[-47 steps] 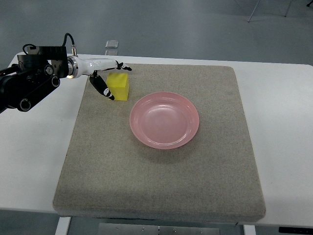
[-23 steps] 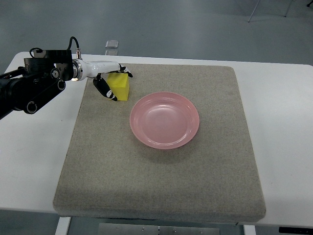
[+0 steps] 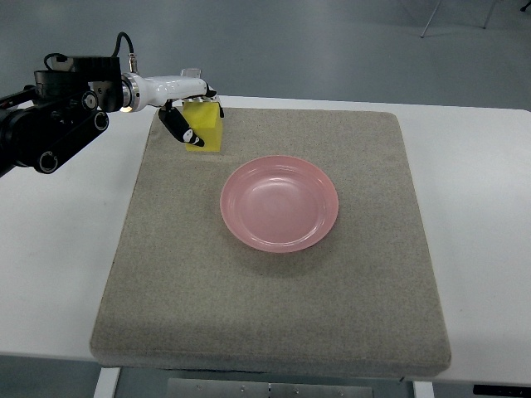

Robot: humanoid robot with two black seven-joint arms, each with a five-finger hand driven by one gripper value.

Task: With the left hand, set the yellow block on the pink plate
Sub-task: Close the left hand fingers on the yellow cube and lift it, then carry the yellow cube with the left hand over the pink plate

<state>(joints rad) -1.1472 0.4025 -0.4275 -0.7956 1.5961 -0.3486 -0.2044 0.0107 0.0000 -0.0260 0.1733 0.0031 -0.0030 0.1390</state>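
The yellow block (image 3: pixel 208 131) is in the top view at the mat's far left, held a little above the grey mat (image 3: pixel 274 298). My left hand (image 3: pixel 204 121) comes in from the left edge and is shut on the block, with the black-tipped thumb (image 3: pixel 182 133) on its near left side and the fingers over its far top edge. The pink plate (image 3: pixel 280 203) lies empty on the mat, to the right of the block and nearer me. The right arm does not show.
The mat lies on a white table (image 3: pixel 481 207). A small clear object (image 3: pixel 192 72) sits at the table's far edge, just behind the hand. The left arm's black forearm (image 3: pixel 50 124) hangs over the table's left part.
The left hand has closed on the yellow block and raised it off the mat. Hand and block now sit higher in the picture. The plate has not moved.
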